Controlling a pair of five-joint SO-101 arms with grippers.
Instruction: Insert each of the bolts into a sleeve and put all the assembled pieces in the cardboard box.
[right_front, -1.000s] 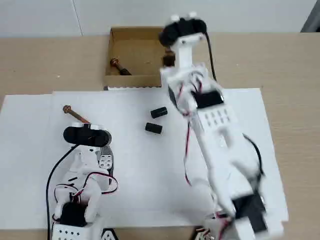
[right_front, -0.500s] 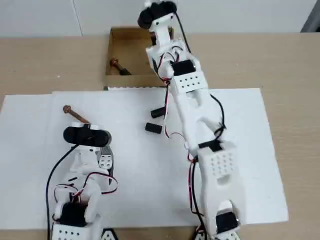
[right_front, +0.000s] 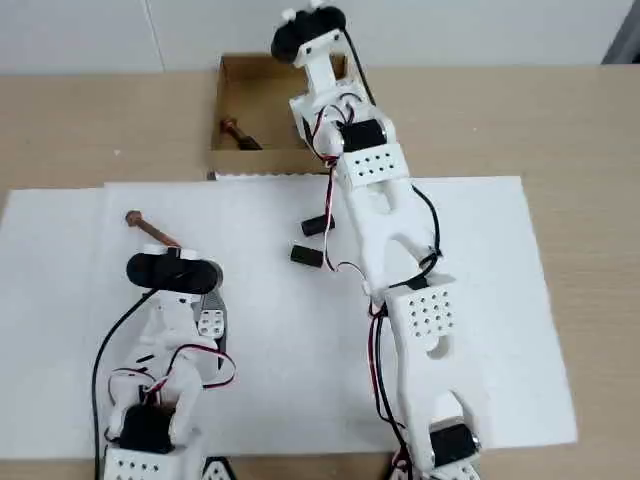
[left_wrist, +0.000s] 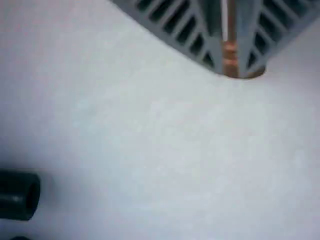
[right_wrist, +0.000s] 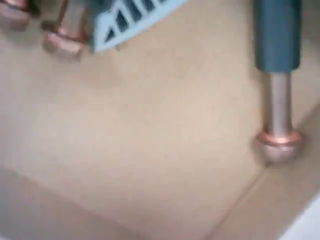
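The cardboard box (right_front: 228, 75) stands at the back of the table. One bolt with a dark sleeve (right_front: 240, 135) lies inside it, also seen as the sleeved bolt (right_wrist: 277, 100) on the box floor. My right arm (right_front: 345, 150) stretches over the box, and my right gripper (right_wrist: 80, 37) hangs low inside it, holding nothing. My left gripper (left_wrist: 232, 65) rests on the white paper, shut on a bolt (right_front: 150, 228) near its head end. Two loose black sleeves (right_front: 318, 224) (right_front: 307, 256) lie mid-paper; the sleeve (left_wrist: 17, 195) is nearest.
A white paper sheet (right_front: 90, 300) covers the front of the wooden table (right_front: 560, 120). Both arm bases stand at the front edge. The right arm's body lies just right of the two loose sleeves.
The right arm has swung left and stretched farther over the box, then settled. The left arm and its bolt have not moved.
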